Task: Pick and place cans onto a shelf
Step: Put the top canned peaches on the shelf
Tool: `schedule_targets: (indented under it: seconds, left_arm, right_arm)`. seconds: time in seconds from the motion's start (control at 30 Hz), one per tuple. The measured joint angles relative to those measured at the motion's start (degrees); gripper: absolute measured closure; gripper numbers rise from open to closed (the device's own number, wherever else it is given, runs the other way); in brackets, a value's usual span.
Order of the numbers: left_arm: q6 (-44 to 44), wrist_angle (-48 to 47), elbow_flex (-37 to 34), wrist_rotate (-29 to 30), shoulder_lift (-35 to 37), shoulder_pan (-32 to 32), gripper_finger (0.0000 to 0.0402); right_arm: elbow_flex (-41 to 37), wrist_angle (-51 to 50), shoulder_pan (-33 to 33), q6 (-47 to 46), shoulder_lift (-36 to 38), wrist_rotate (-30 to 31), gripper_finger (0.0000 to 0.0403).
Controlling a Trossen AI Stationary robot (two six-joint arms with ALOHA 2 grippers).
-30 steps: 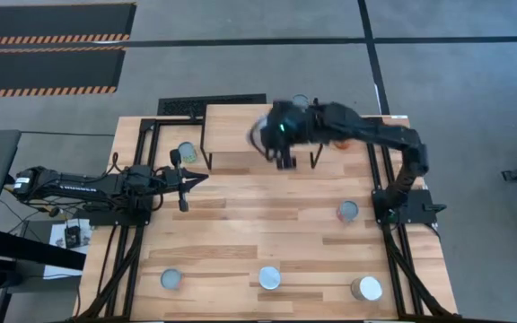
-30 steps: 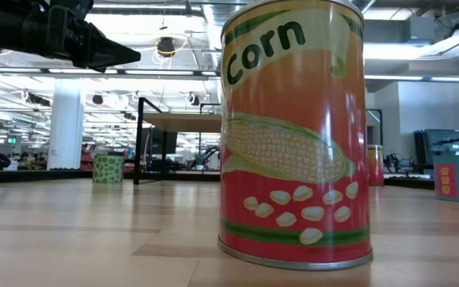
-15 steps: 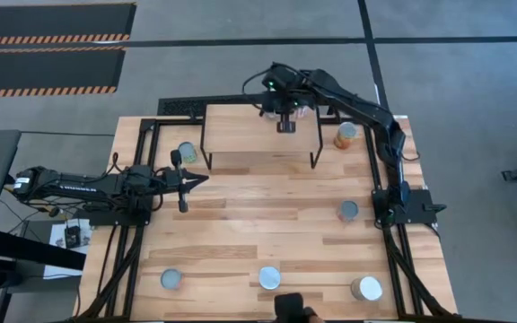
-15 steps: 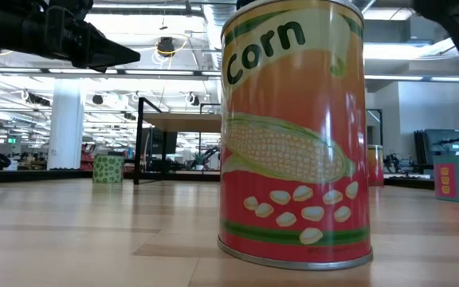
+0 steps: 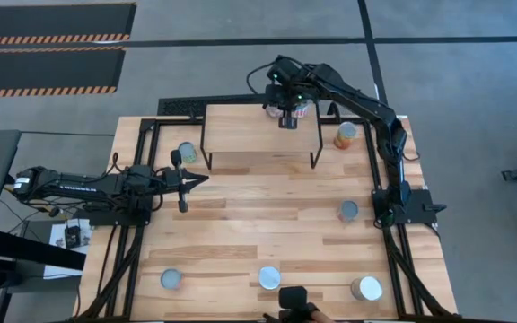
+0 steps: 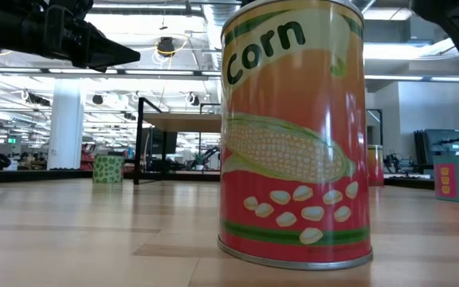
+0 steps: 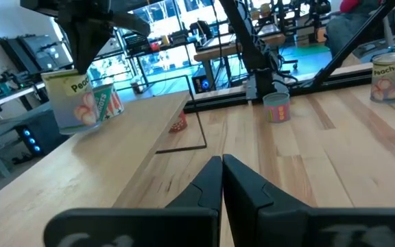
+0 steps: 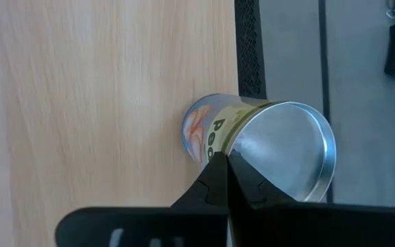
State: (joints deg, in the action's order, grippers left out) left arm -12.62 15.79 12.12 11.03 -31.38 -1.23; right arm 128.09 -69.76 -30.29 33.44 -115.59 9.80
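We see the right claw [image 5: 287,123] pinched closed, empty, right above the upright silver-topped peaches can [image 8: 252,147] at the light-wood black-legged shelf's [image 5: 240,130] far edge; left claw [image 7: 221,165] closed, farther off.

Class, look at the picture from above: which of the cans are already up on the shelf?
The peaches can at the shelf's back edge, under the right claw. The red-and-white striped can is up there beside it. All other cans stand on the tabletop.
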Motion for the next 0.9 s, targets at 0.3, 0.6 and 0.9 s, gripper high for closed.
schedule_targets:
  seconds: [0.3,0.6,0.9]
  left_arm:
    - [0.34,0.01,0.0,0.09,-0.01,0.0,0.04]
    - [0.3,0.47,0.0,0.13,-0.01,0.0,0.04]
    - [0.79,0.46,0.0,0.05,0.01,0.02,0.04]
  right_arm:
    - [0.0,-0.09,-0.13,-1.02,0.0,-0.89,0.0394]
    - [0.0,-0.09,-0.59,-1.37,0.0,-0.87,0.0394]
    - [0.0,-0.18,-0.5,-1.95,0.0,-0.85,0.0377]
